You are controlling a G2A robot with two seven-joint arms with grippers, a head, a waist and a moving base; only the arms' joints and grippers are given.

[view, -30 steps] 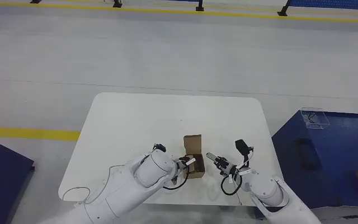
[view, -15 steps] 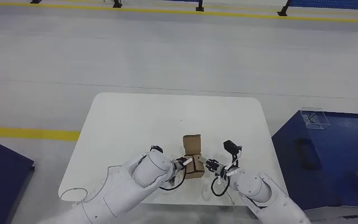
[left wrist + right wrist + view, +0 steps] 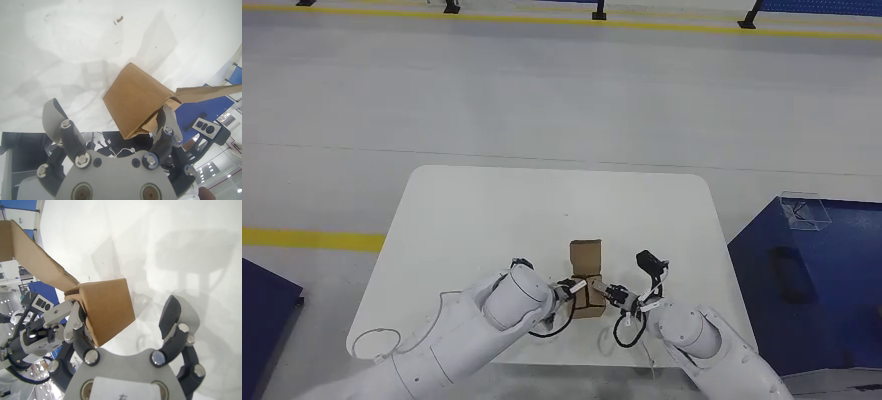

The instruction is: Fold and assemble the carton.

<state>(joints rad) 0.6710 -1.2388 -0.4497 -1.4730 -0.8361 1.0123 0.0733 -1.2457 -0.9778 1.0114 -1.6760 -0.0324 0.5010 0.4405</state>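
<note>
A small brown carton point(image 3: 587, 285) stands near the front edge of the white table point(image 3: 492, 220), its lid flap point(image 3: 585, 256) raised on the far side. My left gripper point(image 3: 576, 292) is at the carton's left side and stands open. In the left wrist view one of its fingers point(image 3: 54, 115) is outside the carton point(image 3: 136, 102) and the other is tucked at its open edge. My right gripper point(image 3: 610, 294) is at the carton's right side, also open. In the right wrist view the carton wall point(image 3: 107, 306) lies between its fingers, with one pad point(image 3: 170, 313) outside.
A blue cabinet point(image 3: 812, 290) stands just right of the table, with a clear plastic box point(image 3: 802, 208) on top. The table's front edge is close behind both grippers. Bare tabletop stretches to the left of the carton and beyond it.
My right gripper has moved left, from a gap beside the carton up to its right side. The left gripper stayed at the carton's left side.
</note>
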